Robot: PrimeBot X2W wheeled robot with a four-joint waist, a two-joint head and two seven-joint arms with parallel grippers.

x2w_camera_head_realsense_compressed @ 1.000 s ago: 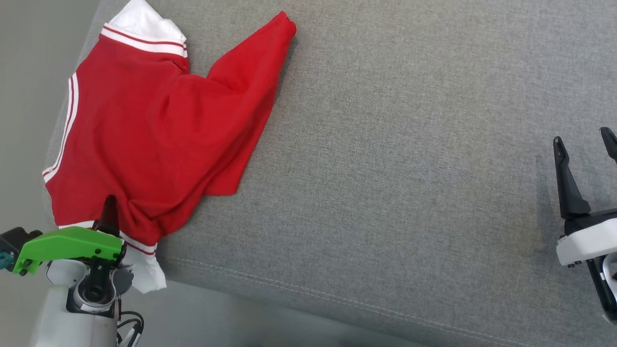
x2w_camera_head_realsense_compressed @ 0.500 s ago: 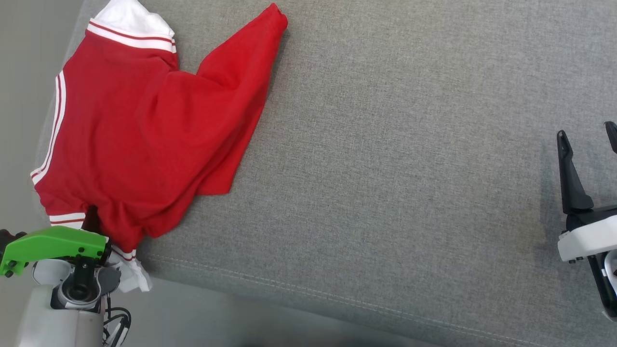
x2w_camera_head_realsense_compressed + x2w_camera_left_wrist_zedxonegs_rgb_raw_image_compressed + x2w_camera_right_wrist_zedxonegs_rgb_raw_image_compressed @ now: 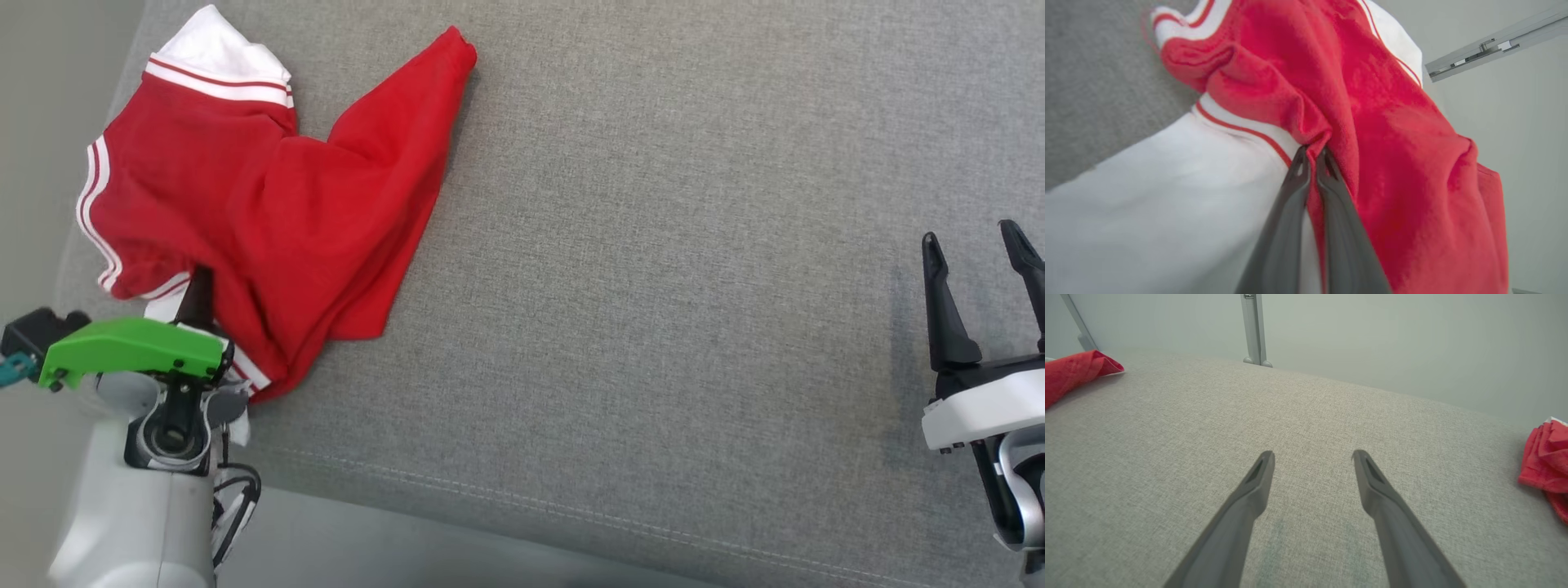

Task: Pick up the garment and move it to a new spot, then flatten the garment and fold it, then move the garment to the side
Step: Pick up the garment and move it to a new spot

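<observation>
The left claw (image 3: pixel 198 287) had slim dark fingers that tapered to points, with a bright green cover (image 3: pixel 131 351) behind them, dotted with small black screws. Its forearm (image 3: pixel 122 523) was pale grey and rounded, with looped black cables (image 3: pixel 238 500) at the side (a teal fitting (image 3: pixel 10 369) showed too). The right claw (image 3: pixel 970 238) had matching fingers, each with a slotted tip, on a white housing (image 3: pixel 976 416).
</observation>
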